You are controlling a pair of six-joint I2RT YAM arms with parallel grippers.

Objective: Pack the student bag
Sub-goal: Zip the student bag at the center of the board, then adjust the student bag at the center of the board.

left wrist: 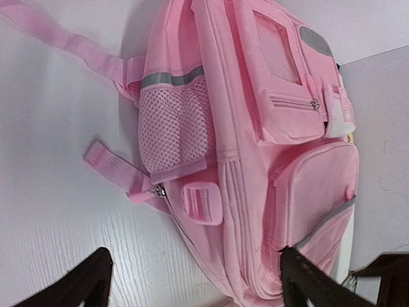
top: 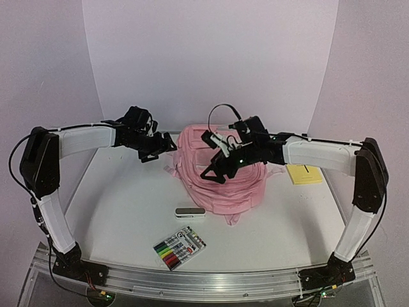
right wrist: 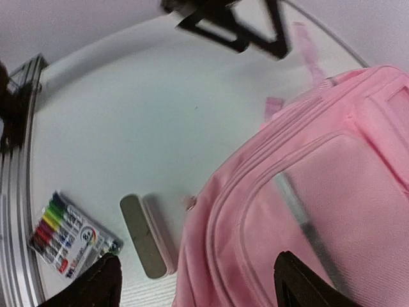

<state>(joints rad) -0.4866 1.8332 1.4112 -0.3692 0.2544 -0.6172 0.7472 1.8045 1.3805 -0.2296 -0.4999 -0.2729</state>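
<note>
student bag (top: 243,192): soft, limp, likely light; pinch fabric at top edge | left gripper (top: 156,149), right gripper (top: 216,169): spread wide, empty

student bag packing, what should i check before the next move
1. Left gripper open and empty: ok.
2. Right gripper open, above the student bag: ok.
3. Bag's main compartment unzipped for loading: cannot tell.
4. Marker pack lies free on the table, apart from the bag: ok.
5. Grey and white case lies free beside the bag's near edge: ok.
6. Everything packed: not ok; the markers, the case and the yellow pad are outside the bag.
</note>
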